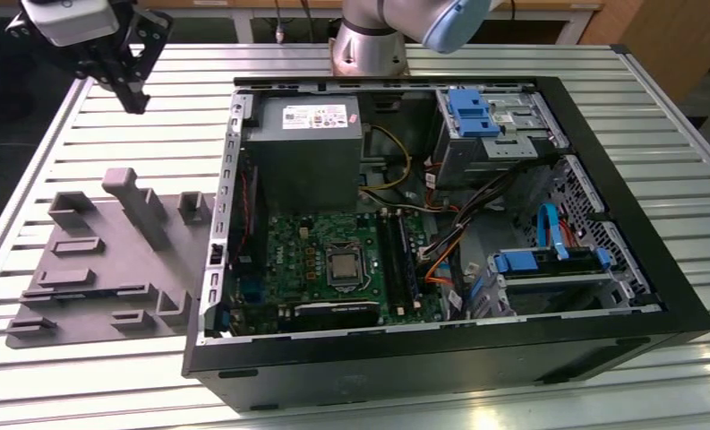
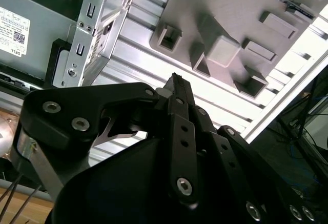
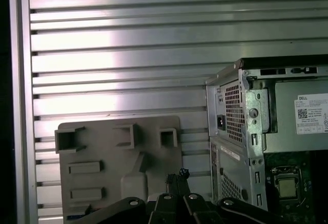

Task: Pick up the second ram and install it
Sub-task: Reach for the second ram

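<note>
My gripper (image 1: 132,100) hangs high over the slatted table at the exterior view's far left, outside the open computer case (image 1: 450,363). Its fingers are pressed together with nothing between them, in both wrist views too (image 2: 176,79) (image 3: 179,175). Below it lies the grey moulded fixture (image 1: 104,260) (image 2: 230,24) (image 3: 102,152), one of whose long slots holds a ram stick. The second ram is this stick in the fixture. One of the black slots (image 1: 397,260) on the green motherboard (image 1: 312,260) has another stick standing in it.
The grey power-supply box (image 1: 307,143) fills the case's back left. Blue drive brackets (image 1: 468,112) and loose cables (image 1: 450,251) sit toward the exterior view's right. The arm's base (image 1: 367,45) stands behind the case. The table edge (image 1: 21,206) runs close to the fixture.
</note>
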`<state>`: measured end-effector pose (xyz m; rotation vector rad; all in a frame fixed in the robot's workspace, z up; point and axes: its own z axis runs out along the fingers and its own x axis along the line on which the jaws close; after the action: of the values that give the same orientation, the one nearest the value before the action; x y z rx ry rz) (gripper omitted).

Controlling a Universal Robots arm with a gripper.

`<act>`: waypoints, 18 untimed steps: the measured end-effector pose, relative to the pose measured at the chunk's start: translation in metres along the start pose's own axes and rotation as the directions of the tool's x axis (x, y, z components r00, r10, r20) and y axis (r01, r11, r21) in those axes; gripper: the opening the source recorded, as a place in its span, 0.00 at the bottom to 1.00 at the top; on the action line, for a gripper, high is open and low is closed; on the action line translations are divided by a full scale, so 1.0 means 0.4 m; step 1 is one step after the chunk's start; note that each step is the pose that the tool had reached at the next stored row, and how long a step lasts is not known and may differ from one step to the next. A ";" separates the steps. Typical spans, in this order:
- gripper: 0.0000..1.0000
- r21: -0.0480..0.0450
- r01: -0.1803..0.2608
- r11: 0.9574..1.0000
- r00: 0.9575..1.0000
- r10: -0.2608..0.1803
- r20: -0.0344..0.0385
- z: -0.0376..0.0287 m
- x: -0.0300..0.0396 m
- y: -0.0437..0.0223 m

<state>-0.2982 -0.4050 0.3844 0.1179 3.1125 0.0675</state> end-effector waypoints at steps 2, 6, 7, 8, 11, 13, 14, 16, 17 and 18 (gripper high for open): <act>0.11 0.000 0.000 1.000 1.000 0.000 0.000 0.000 0.002 -0.002; 0.11 0.000 0.000 1.000 1.000 0.000 0.000 0.001 0.005 -0.006; 0.11 0.000 0.000 1.000 1.000 0.000 0.000 0.001 0.007 -0.007; 0.11 0.000 0.000 1.000 1.000 0.000 0.000 0.002 0.008 -0.008; 0.11 0.000 0.000 1.000 1.000 0.000 0.000 0.003 0.012 -0.013; 0.11 0.000 0.000 1.000 1.000 0.000 0.000 0.003 0.015 -0.016; 0.11 0.000 0.000 1.000 1.000 0.000 0.000 0.004 0.016 -0.017; 0.11 0.000 0.000 1.000 1.000 0.000 0.000 0.004 0.019 -0.020; 0.11 0.000 0.000 1.000 1.000 0.000 0.000 0.005 0.021 -0.022; 0.11 0.000 0.000 1.000 1.000 0.000 0.000 0.005 0.022 -0.023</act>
<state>-0.3076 -0.4135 0.3818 0.1180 3.1125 0.0676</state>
